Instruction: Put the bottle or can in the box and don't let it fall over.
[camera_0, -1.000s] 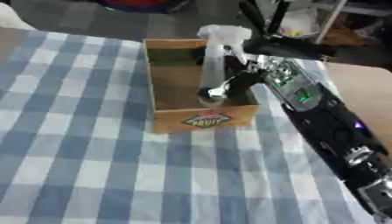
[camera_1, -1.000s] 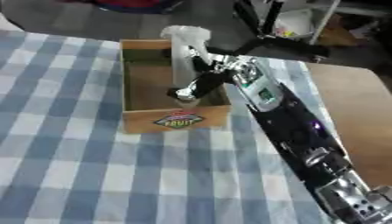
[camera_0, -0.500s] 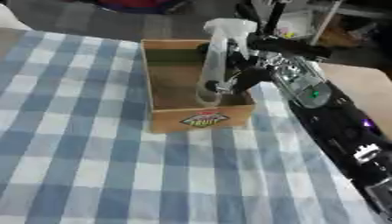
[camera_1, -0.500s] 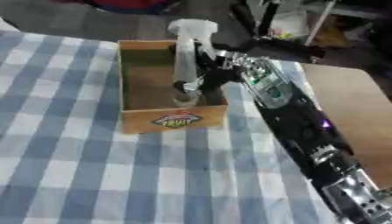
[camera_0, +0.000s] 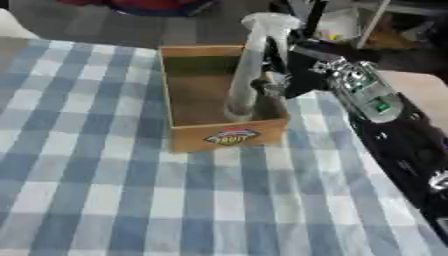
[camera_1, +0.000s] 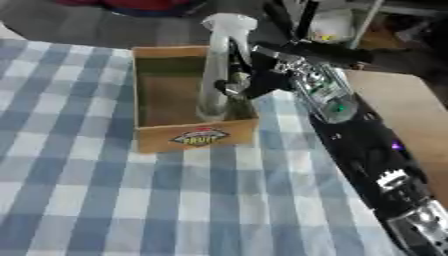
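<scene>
a clear bottle with a pale rounded cap stands inside the cardboard box, down in its near right corner, with its top leaning slightly to the right and rising well above the box rim. the right robot hand reaches in from the right side over the box's right wall, and its dark fingers are curled round the middle of the bottle, holding it. the bottle's base sits low in the box, near the floor of it, though whether it touches the bottom cannot be told. the rest of the right arm, black with silver parts and a small green light, runs from the lower right up toward the box.

the box is open-topped, light brown, with a colourful label on its near wall. it rests on the tabletop, which is covered with a blue and white checked cloth. bare wood of the tabletop shows at the right edge, beyond the cloth. the left robot hand does not show in either view.
</scene>
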